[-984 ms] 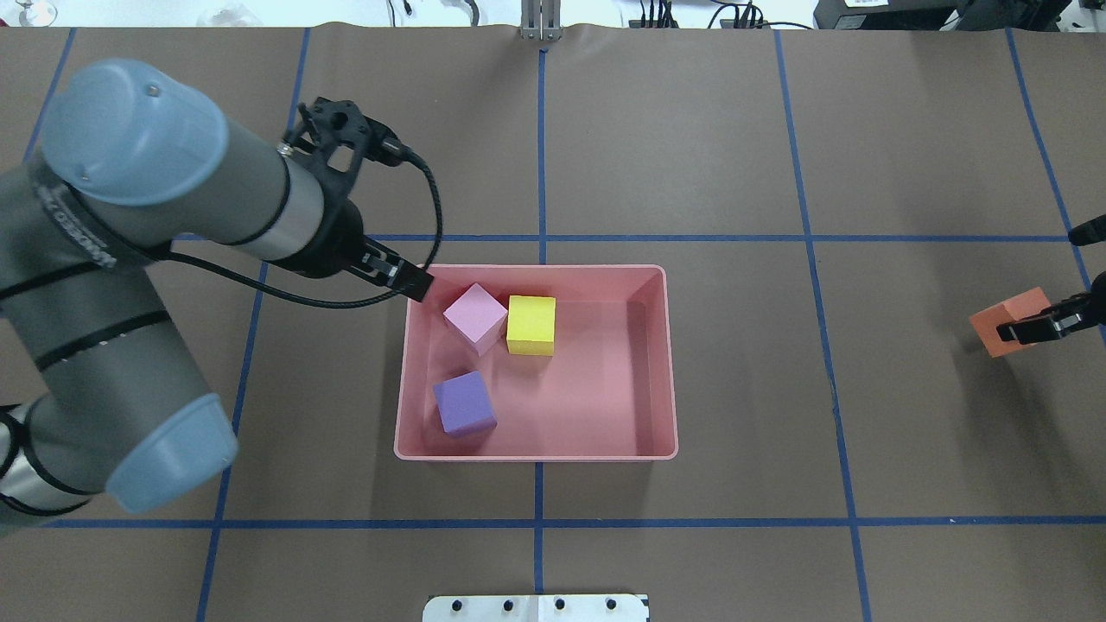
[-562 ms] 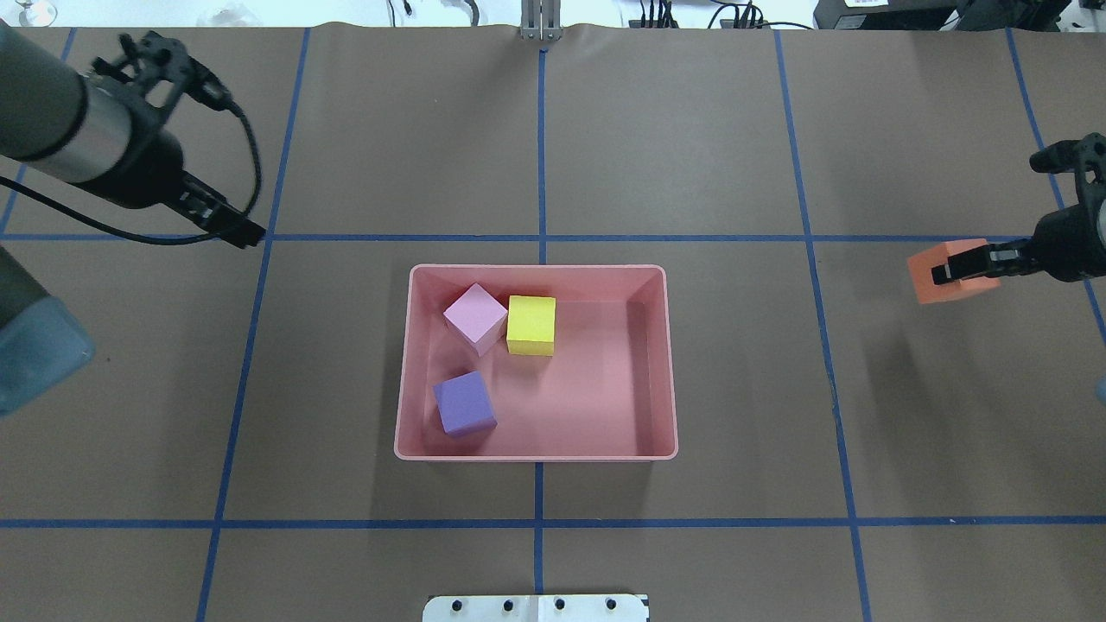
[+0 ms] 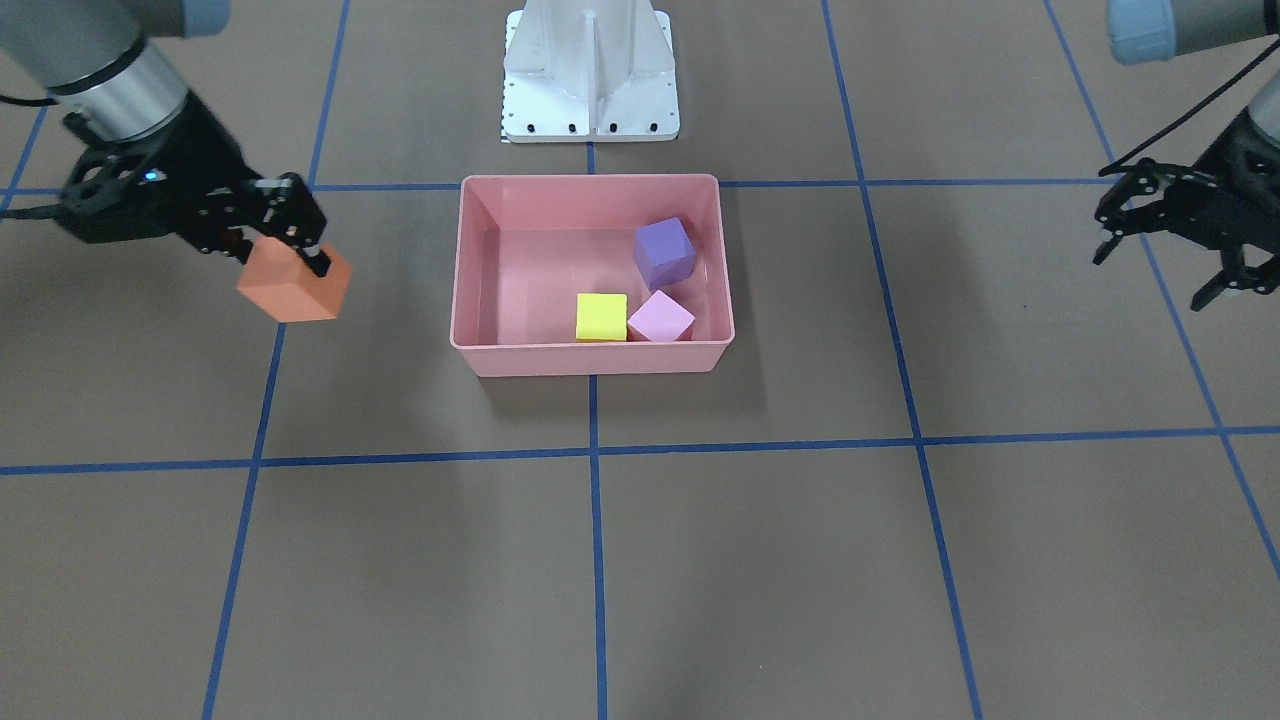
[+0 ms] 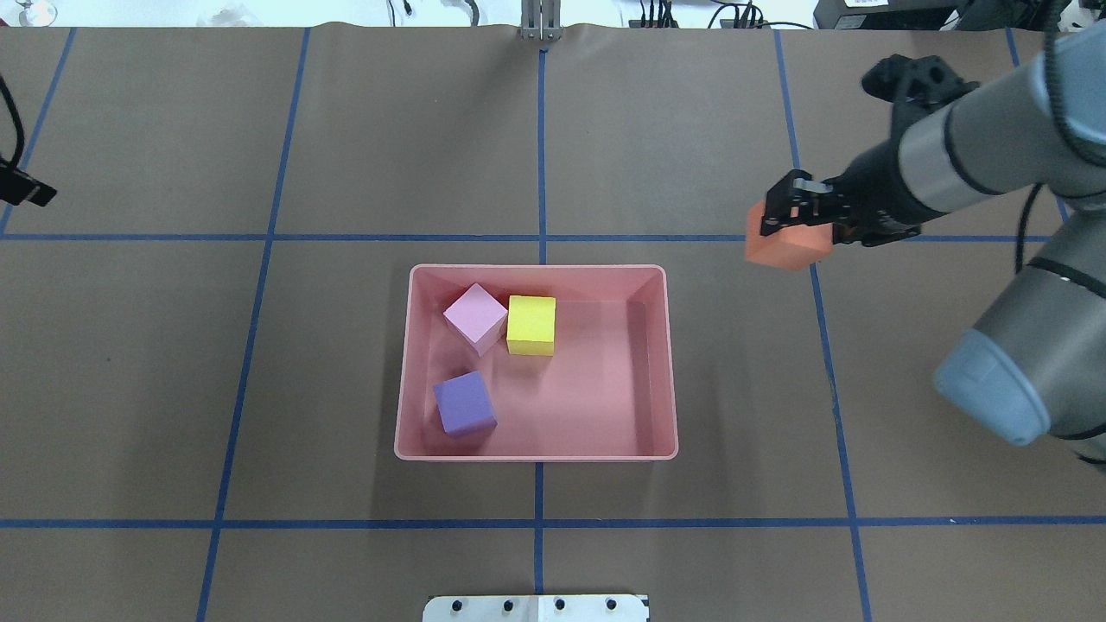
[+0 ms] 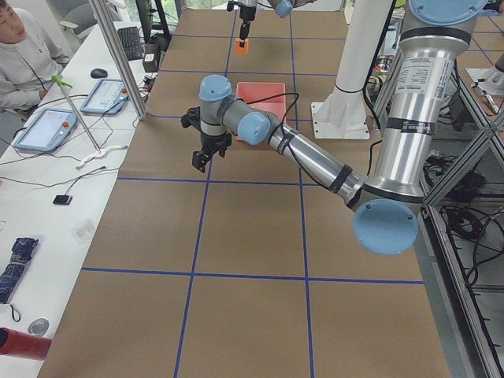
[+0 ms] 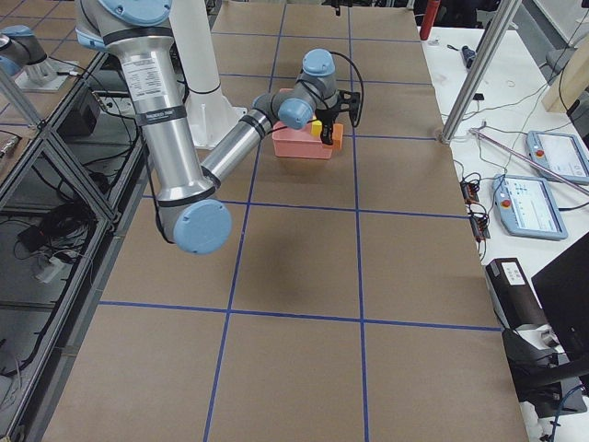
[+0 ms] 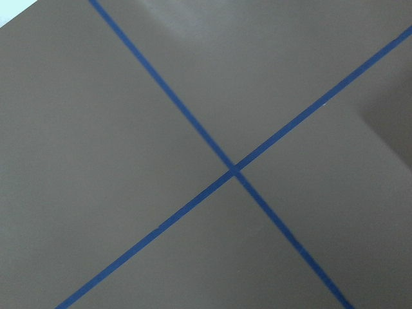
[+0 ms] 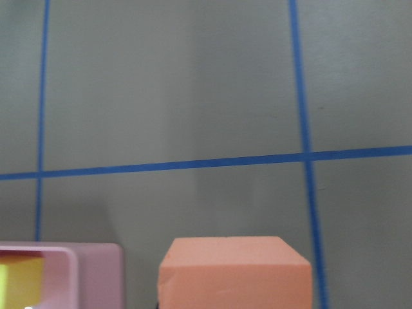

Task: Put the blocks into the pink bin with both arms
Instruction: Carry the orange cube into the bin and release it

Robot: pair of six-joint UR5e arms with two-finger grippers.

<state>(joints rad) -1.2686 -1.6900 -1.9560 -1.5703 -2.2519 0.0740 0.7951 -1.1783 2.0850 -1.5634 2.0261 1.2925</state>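
White base plate (image 3: pixel 590 90) sits near pink bin (image 3: pixel 590 358).

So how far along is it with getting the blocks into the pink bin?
Three of four are done: the purple cube, yellow cube and light pink cube lie inside the pink bin. In hand: the right end effector holds the orange cube in the air, beside the bin, not yet over it. Left: carry it over and release. The left end effector is open and empty, off to the side.
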